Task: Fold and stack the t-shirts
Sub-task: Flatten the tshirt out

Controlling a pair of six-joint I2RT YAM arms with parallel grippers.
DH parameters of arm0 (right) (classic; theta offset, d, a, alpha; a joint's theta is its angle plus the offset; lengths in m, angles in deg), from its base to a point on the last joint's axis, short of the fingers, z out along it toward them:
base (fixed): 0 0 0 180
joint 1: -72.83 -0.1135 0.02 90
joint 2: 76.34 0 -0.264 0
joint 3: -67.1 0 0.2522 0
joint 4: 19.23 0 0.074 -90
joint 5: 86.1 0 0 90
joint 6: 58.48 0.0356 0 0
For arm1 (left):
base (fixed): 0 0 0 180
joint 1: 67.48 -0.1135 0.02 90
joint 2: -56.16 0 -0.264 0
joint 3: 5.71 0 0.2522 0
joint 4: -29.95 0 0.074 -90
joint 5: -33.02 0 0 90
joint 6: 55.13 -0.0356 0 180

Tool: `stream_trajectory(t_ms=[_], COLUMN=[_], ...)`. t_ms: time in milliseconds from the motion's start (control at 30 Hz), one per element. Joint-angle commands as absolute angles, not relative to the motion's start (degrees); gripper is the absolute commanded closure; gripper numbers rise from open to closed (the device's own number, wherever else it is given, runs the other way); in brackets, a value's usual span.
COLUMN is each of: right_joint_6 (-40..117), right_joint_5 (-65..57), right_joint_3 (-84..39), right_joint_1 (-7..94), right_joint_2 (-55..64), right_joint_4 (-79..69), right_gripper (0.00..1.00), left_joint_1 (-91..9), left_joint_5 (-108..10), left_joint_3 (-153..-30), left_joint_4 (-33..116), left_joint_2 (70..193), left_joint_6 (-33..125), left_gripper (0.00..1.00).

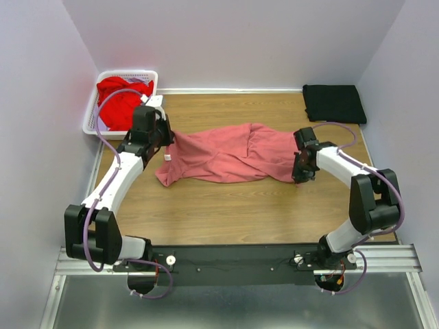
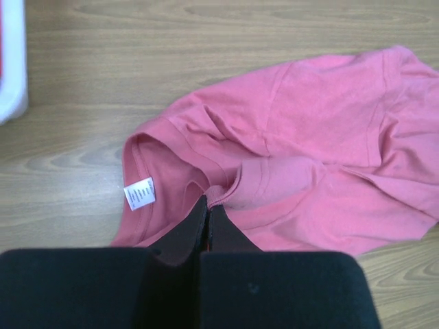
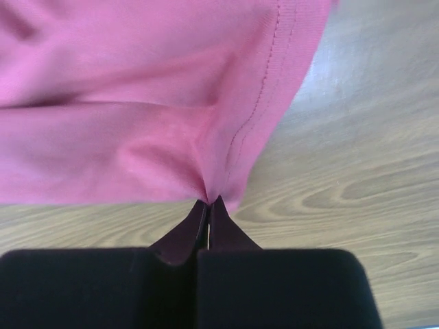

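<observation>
One label, nothing legible.
A small white fabric label (image 2: 140, 194) sits inside the neckline of the crumpled pink cotton t-shirt (image 2: 329, 137), left of centre in the left wrist view. It carries faint grey lines of print, too small and blurred to read. In the top view it shows only as a white speck at the shirt's left end, left of centre in the frame.

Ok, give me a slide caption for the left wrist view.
Left tool shut on the pink t-shirt near its collar, white label showing, over the wooden table.
</observation>
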State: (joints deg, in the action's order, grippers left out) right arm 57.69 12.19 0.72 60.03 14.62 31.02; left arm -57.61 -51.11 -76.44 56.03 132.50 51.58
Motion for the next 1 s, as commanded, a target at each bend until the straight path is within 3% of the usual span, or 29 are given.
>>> stream_trajectory(t_ms=[0, 300, 467, 700, 967], right_joint_6=[54.9, 47.34, 43.56, 36.18, 30.02], right_joint_5=[14.0, 24.99, 24.9, 21.48, 15.68], right_joint_3=[-9.13, -43.47, -50.37, -51.08, -54.58], right_joint_1=[59.91, 60.88, 60.88, 60.88, 60.88], right_joint_2=[12.26, 11.2, 4.53, -9.79, -20.7], right_joint_4=[33.62, 39.79, 39.79, 39.62, 41.89], right_gripper=[0.99, 1.0, 0.99, 0.99, 1.0], left_joint_1=[-57.46, -57.55, -57.55, -57.55, -55.8], left_joint_5=[-54.6, -64.62, -69.46, -69.9, -74.28], left_joint_3=[-85.02, -119.11, -133.45, -124.25, -128.44], left_joint_4=[58.21, 66.91, 67.62, 56.02, 57.77], left_joint_2=[133.32, 139.39, 136.6, 117.28, 108.9], left_joint_6=[50.26, 46.13, 41.3, 35.15, 26.71], left_gripper=[1.0, 1.0, 1.0, 1.0, 1.0])
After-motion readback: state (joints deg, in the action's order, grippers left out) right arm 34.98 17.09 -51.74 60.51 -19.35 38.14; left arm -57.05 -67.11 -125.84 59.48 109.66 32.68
